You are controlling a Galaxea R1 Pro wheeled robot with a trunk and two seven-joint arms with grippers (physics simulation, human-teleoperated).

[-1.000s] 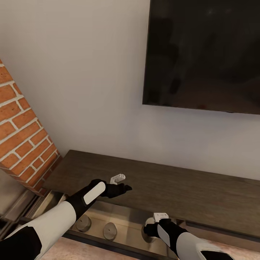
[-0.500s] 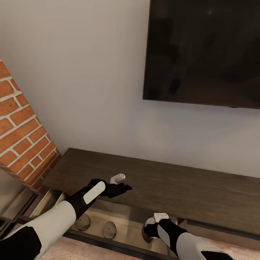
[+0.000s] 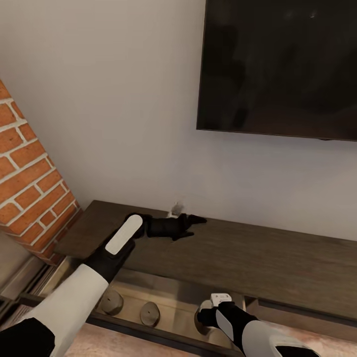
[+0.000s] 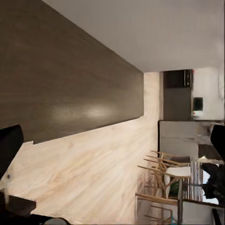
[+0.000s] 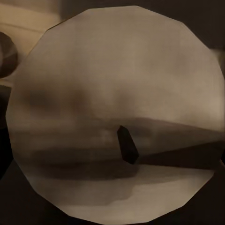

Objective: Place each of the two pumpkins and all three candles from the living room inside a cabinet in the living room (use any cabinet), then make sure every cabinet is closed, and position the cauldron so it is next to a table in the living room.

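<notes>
The long dark-brown cabinet (image 3: 277, 263) runs along the wall under the TV, with one pale-lined drawer (image 3: 173, 290) pulled out at its near left. Two grey candles (image 3: 111, 301) (image 3: 148, 313) stand in that drawer. My right gripper (image 3: 206, 313) points down into the drawer over a third candle (image 3: 200, 320), whose round top and wick (image 5: 126, 143) show very close in the right wrist view; its fingers are hidden. My left gripper (image 3: 191, 222) hovers open and empty above the cabinet top (image 4: 61, 70) near the wall, a finger (image 4: 9, 145) showing at each side of the frame.
A large black TV (image 3: 277, 69) hangs on the white wall above the cabinet. A red brick wall (image 3: 29, 188) juts out at the left end. In the left wrist view, wood floor (image 4: 93, 173) leads to chairs and a table (image 4: 173, 178) farther off.
My left arm has risen from just over the open drawer and reached farther toward the wall above the cabinet top. The right arm has stayed put over the candle.
</notes>
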